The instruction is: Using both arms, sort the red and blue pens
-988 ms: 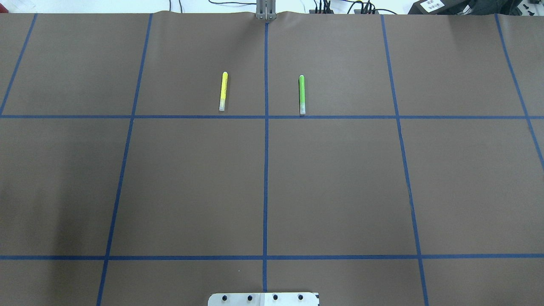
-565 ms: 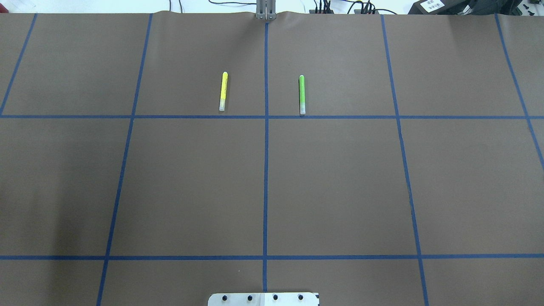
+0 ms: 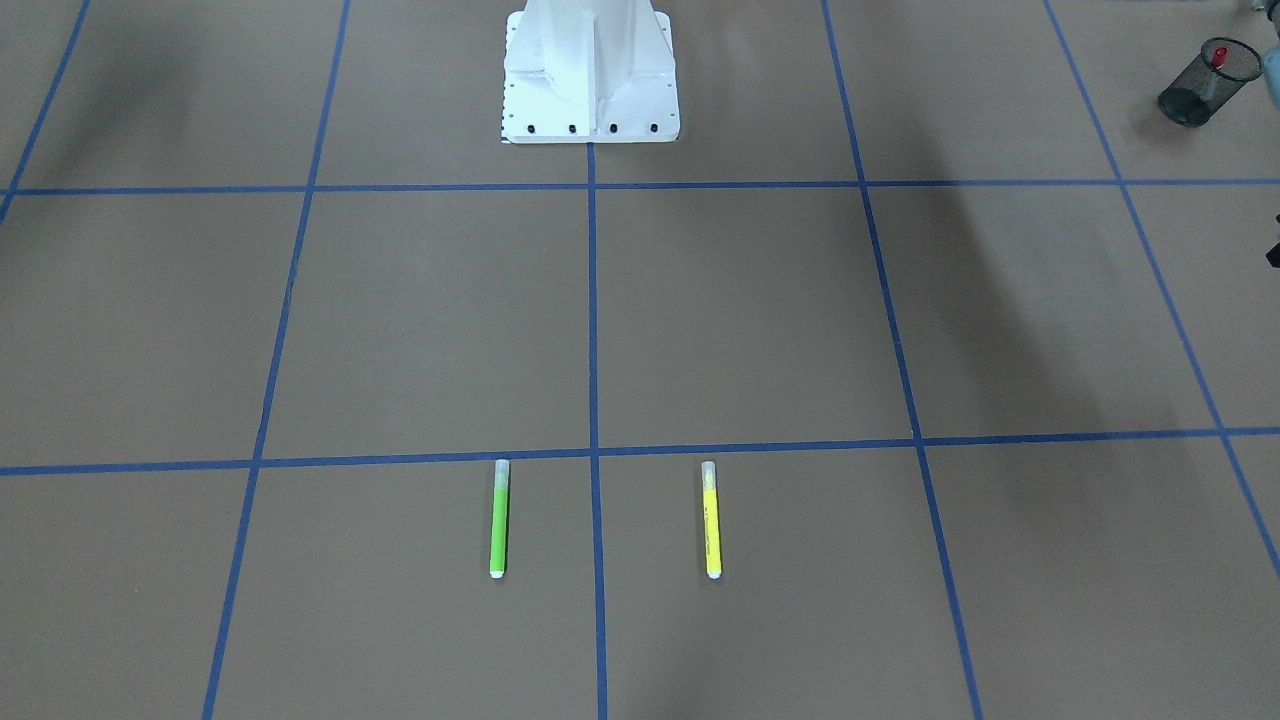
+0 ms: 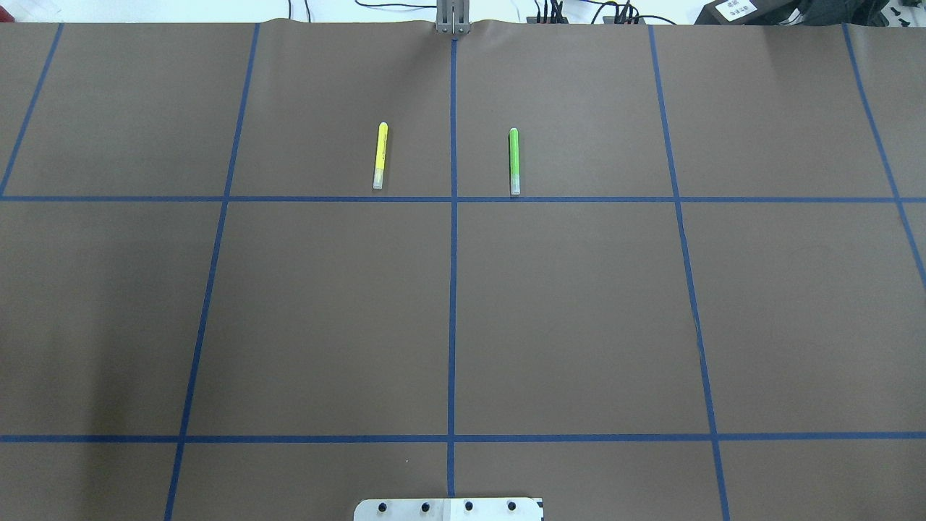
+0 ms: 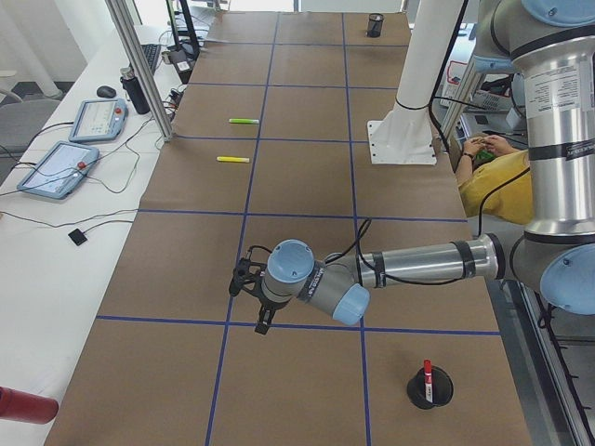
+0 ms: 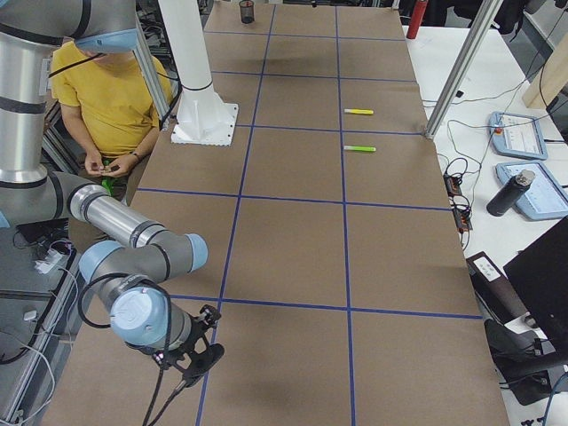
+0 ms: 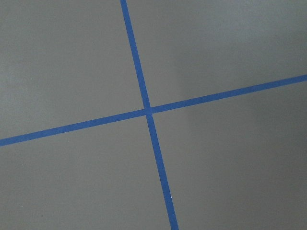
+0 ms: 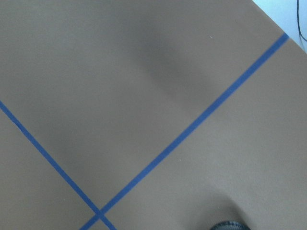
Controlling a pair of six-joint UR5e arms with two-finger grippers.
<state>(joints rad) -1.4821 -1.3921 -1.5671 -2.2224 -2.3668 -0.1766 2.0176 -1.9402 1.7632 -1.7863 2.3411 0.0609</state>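
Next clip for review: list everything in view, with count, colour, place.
yellow marker: one, yellow, far from robot, left of centre tape.
green marker: one, green, parallel, right of that tape.
mesh cups: two, black, one per end of table.
red pen: one, standing in the left-end cup.
person: one, yellow shirt, behind pedestal.
pedestal: one, white, robot's side.
left gripper: one, black, above table, state unclear.
right gripper: one, black, likewise.

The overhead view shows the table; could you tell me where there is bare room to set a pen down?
Both middle squares, between the pedestal plate and the far cross tape, are bare. It is busier beyond that tape, where the yellow marker and green marker flank the centre tape line.
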